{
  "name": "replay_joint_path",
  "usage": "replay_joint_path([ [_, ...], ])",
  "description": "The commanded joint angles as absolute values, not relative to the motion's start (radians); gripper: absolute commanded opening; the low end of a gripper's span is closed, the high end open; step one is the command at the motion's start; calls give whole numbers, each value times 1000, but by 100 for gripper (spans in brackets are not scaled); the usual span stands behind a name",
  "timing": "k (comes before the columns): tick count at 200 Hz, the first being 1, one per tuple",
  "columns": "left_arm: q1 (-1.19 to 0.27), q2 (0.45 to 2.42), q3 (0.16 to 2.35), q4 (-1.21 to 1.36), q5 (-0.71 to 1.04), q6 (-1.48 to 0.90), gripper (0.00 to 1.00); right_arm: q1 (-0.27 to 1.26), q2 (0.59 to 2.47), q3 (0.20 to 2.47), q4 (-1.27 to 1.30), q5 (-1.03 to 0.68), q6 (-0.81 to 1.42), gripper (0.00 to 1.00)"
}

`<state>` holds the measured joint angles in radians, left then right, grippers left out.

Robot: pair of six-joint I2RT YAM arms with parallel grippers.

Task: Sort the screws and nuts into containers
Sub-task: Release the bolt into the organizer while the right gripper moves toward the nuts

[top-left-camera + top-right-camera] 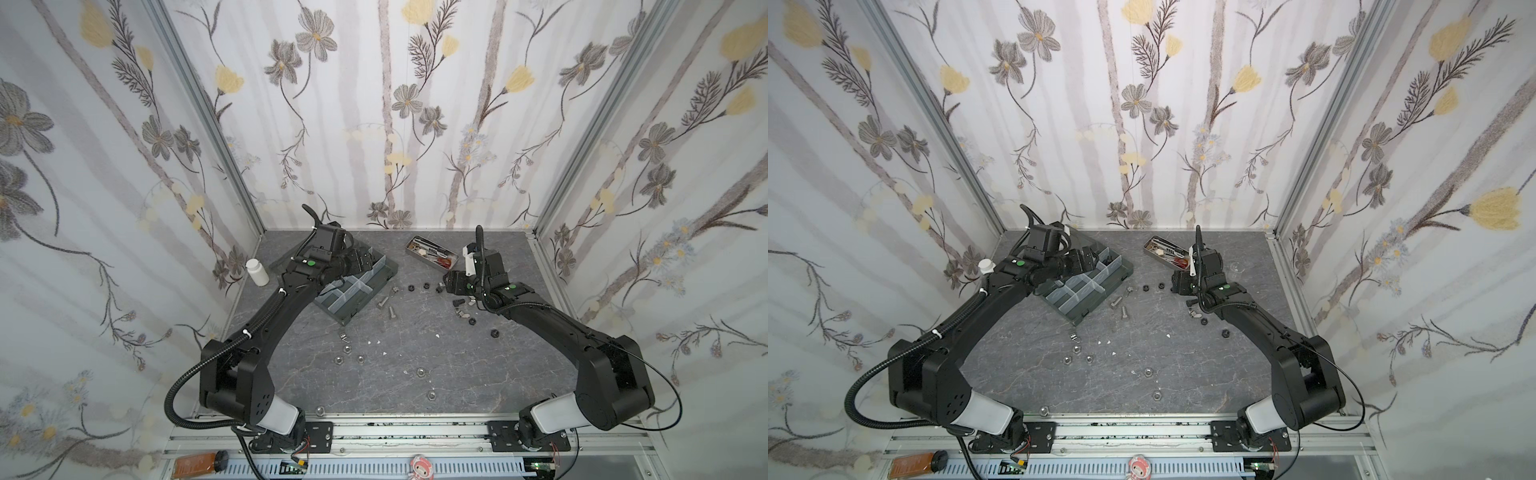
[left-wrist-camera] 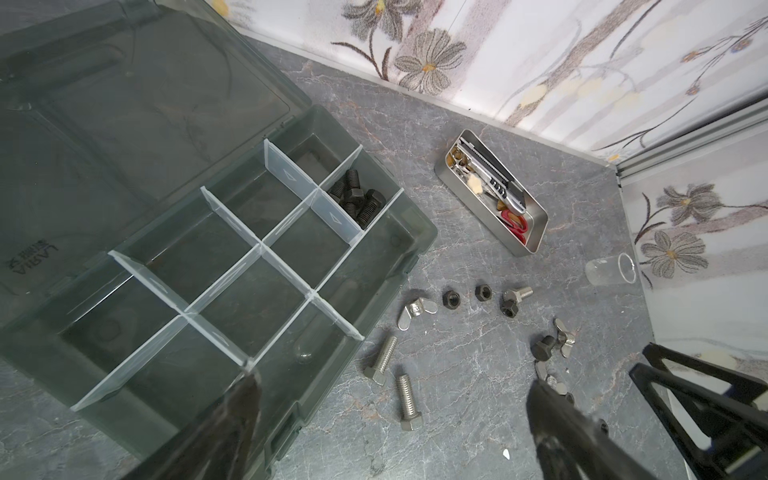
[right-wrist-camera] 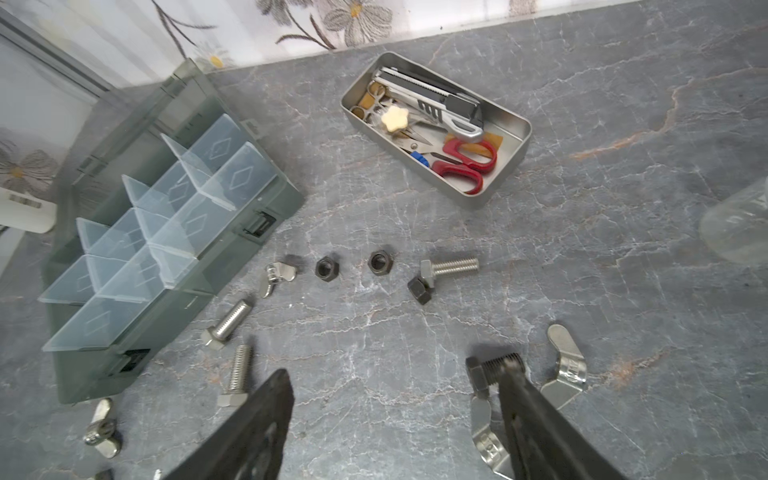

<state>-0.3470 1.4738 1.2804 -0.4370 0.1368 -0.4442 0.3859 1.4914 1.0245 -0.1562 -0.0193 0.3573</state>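
Grey marbled tabletop [image 1: 415,353]. Open metal tin [image 1: 426,259] at 12 o'clock, holding red-handled scissors [image 3: 455,171] and utility knife [image 3: 436,102]. White plastic bottle [image 1: 257,272] upright at 10 o'clock. Clear cup [image 2: 611,270] upright at 2 o'clock.

I see organizer box [image 1: 384,266] left of centre, tool tin [image 2: 473,210] right-behind it, bottle [image 1: 257,272] far left; screws [image 2: 357,199] in a rear compartment [image 2: 334,212]; loose screws [image 1: 391,311] and nuts [image 1: 411,287] right of box, before tin.
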Motion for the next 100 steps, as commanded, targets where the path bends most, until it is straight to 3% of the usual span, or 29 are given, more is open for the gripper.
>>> replay_joint_path([
  [1,-345,1429,1215,-387,126,-434,100,382,1523,1053,-197,13,335,76],
  [100,-346,1363,1107,-390,155,-400,100,338,1638,1049,-239,67,298,69],
])
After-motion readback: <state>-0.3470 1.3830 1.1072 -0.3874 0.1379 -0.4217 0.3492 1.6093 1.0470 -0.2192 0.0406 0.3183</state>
